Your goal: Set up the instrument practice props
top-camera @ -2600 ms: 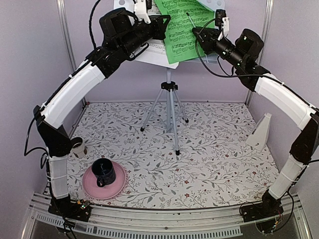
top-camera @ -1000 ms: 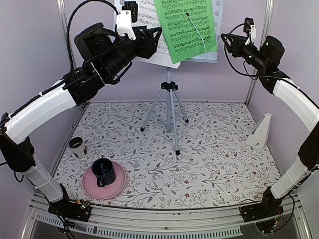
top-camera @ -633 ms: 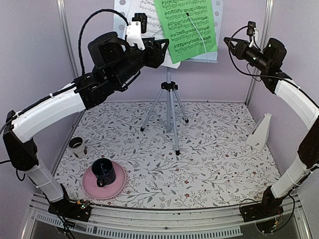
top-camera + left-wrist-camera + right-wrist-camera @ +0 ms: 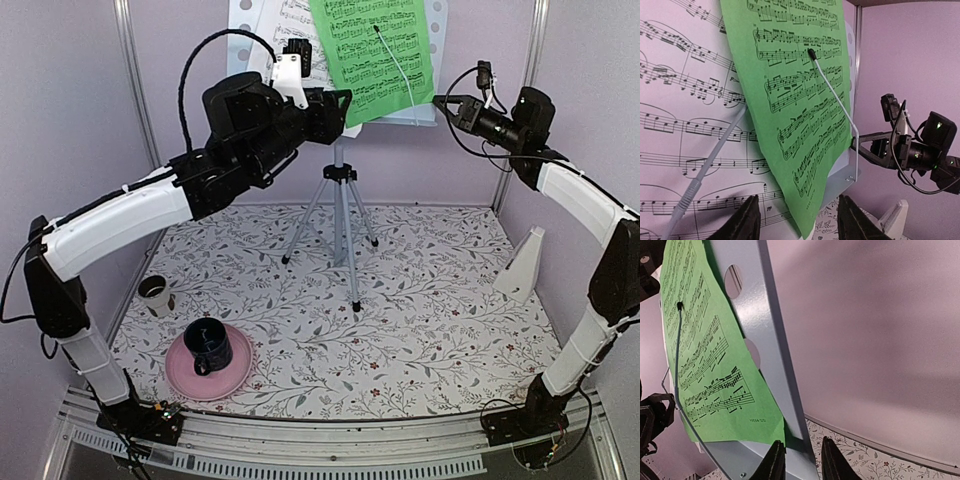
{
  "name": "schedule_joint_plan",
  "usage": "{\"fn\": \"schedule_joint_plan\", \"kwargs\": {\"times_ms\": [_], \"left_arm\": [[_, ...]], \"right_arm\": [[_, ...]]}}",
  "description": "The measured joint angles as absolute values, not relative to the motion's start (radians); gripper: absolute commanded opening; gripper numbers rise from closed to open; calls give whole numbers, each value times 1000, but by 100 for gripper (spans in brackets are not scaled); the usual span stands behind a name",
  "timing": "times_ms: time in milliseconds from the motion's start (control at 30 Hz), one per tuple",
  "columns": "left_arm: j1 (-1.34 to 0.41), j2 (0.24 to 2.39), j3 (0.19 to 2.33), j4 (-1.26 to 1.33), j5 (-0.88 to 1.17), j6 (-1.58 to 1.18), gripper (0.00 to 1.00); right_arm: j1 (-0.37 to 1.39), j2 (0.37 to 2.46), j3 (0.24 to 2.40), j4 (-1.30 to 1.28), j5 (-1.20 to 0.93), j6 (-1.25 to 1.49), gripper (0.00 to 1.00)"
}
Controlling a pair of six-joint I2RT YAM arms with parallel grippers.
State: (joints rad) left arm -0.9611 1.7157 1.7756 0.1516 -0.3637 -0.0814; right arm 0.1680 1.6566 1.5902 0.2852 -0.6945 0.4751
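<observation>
Overhead view of my two-arm rig, both arms raised to the pale-blue music stand (image 4: 434, 70) at the back of the table. The green sheet (image 4: 372, 50) lies on the stand's desk, tilted and overlapping the white sheet (image 4: 680, 125), which sits to the left of it. A thin wire arm (image 4: 832, 95) crosses the green sheet from the desk's lower right corner.

My left claw (image 4: 338, 108) hovers just below and in front of the desk's lower left part, jaws wide apart and empty, with the green sheet's bottom corner in line between them. My right claw (image 4: 440, 102) is at the desk's lower right edge. In its wrist view that edge runs down between two narrowly parted fingers (image 4: 774, 460), but I cannot tell whether they pinch it. The small white metronome (image 4: 525, 265) stands on the table, well to the right of the stand and nearer to me.

I judge the step in hand to be squaring the green sheet. To do it well I would have the right claw only steady the desk, since the stand is top-heavy on its thin tripod (image 4: 341, 215). I would bring the left claw up slowly, take paper alone, avoid the wire, and nudge gently.
</observation>
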Motion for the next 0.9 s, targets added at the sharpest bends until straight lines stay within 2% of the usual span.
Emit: {"fn": "schedule_joint_plan", "kwargs": {"times_ms": [467,533,600,633,900], "left_arm": [[-961,1763,1838,132,-398,-92,53],[-961,1764,1845,129,-401,-94,52],[-961,1764,1850,129,-402,-94,52],[-961,1764,1851,129,-403,-94,52],[-961,1764,1851,126,-410,-94,52]], "right_arm": [[175,1658,1597,285,-714,493,20],[177,1658,1597,285,-712,490,20],[177,1658,1597,284,-712,486,28],[177,1658,1597,284,-710,482,29],[187,1600,1544,276,-642,445,24]]}}
